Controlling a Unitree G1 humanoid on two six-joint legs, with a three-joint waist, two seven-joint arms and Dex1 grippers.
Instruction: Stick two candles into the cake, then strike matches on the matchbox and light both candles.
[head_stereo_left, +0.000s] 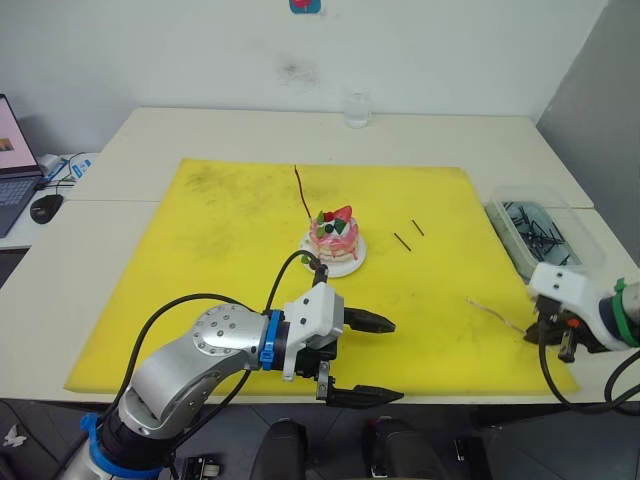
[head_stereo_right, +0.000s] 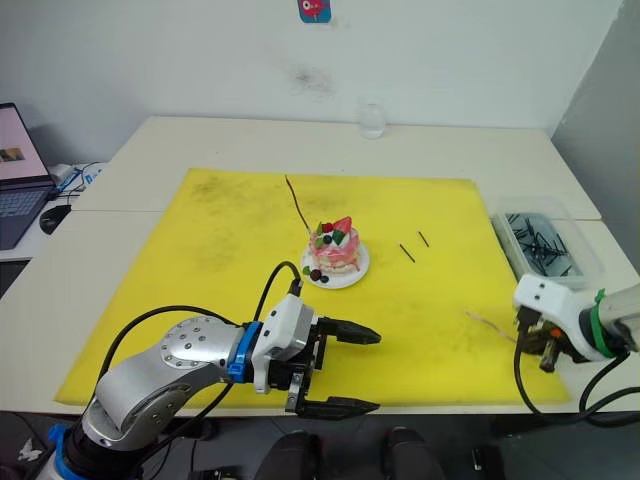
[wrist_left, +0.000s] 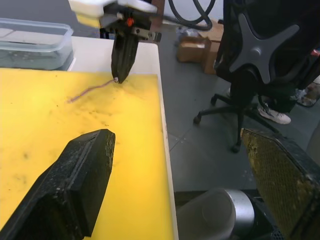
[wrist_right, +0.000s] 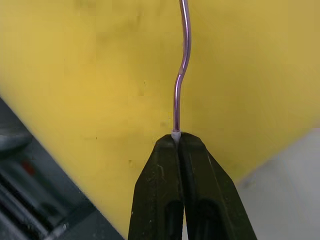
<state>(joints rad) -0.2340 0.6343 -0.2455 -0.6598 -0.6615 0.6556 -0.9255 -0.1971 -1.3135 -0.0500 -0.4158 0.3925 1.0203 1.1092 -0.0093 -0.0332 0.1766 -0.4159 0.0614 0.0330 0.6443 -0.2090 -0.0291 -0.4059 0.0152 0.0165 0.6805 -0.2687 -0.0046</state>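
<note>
Yellow mat (head_stereo_left: 230, 260) covering the bench, carrying the cake (head_stereo_left: 334, 238) at its middle with one candle (head_stereo_left: 302, 194) standing in it. Right hand (wrist_right: 177, 142) pinching the second candle's (wrist_right: 181, 75) pale end, low at the mat's right edge. Left hand (head_stereo_left: 375, 358) hanging spread near the front edge.

You had a yellow mat (head_stereo_left: 230, 270) spread over the pale worktop (head_stereo_left: 180, 135). A clear glass (head_stereo_left: 357, 109) stood near the far edge, a clear plastic tub (head_stereo_right: 545, 243) sat just beside the mat's right side, and a laptop (head_stereo_left: 15, 165) and mouse (head_stereo_left: 46, 206) lay off left.
</note>
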